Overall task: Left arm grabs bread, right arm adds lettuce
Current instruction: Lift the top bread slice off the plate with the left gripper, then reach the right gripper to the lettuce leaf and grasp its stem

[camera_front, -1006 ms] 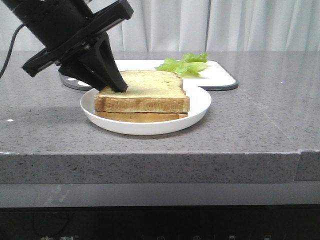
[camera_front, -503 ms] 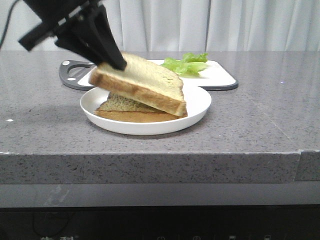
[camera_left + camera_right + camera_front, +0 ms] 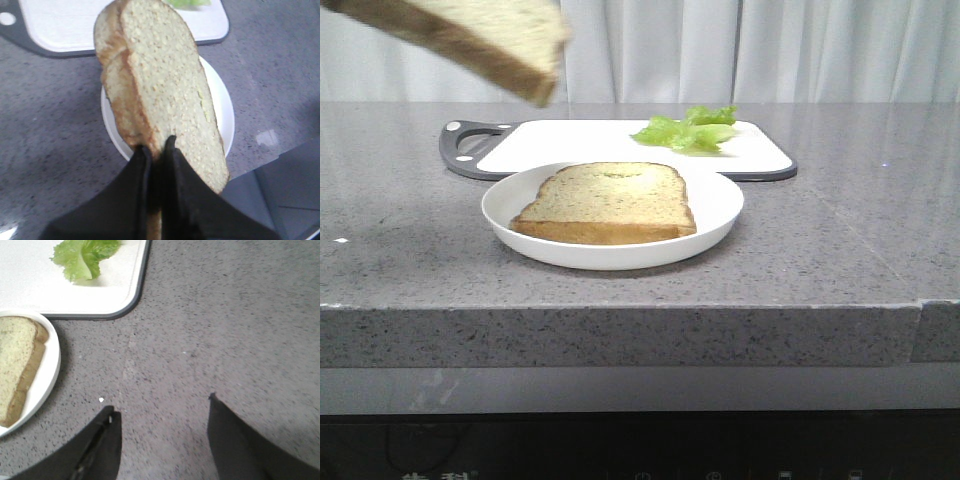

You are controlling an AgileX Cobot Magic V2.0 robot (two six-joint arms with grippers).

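The bread [image 3: 480, 40] hung tilted in the air at the upper left of the front view, well above the counter [image 3: 840, 250] and clear of the plate [image 3: 715, 215]. In the left wrist view the left gripper [image 3: 157, 150] was clamped on the crust edge of that bread [image 3: 165, 95], its two dark fingers [image 3: 135, 175] pressed close together with the slice standing up between them. On the white plate lay the thinner slice [image 3: 605, 200], flat, alone. Behind the plate sat the white board [image 3: 570, 145] with its dark rim, and the lettuce [image 3: 688, 128] rested on the board's far right part, well apart from both slices. The right gripper [image 3: 162, 412] hovered over bare counter beside the plate, its fingers [image 3: 100, 440] spread wide with nothing between them; the lettuce [image 3: 85, 257] lay on the board ahead of it, untouched
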